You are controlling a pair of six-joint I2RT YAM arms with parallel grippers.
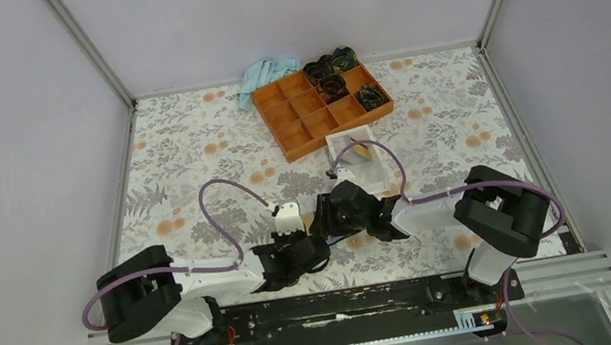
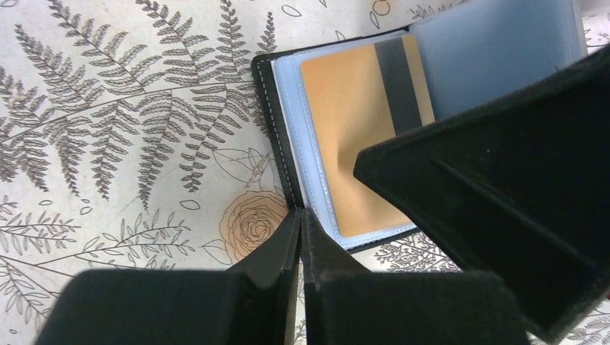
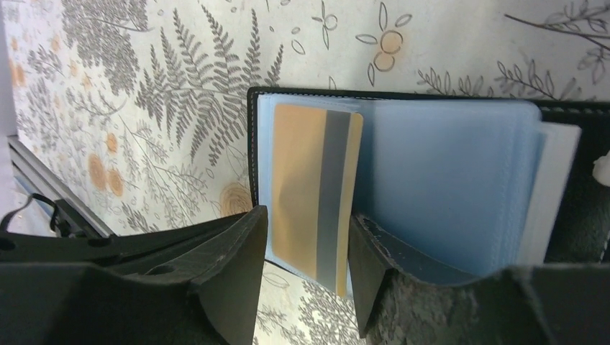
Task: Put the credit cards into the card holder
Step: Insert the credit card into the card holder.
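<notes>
- Lying open on floral tablecloth [image 2: 144, 144]: black card holder [image 2: 270, 93], light-blue sleeves showing
- Orange credit card [image 2: 345, 129]: in one clear sleeve
- Left gripper [image 2: 300, 237]: closed, tips gripping holder's edge
- Right gripper [image 3: 308, 251]: jaws apart, straddling card

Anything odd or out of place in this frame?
Nothing spilled or broken. A light-blue cloth lies crumpled by the far corner of the orange tray, and the credit card looks slightly bowed inside the open card holder.
</notes>
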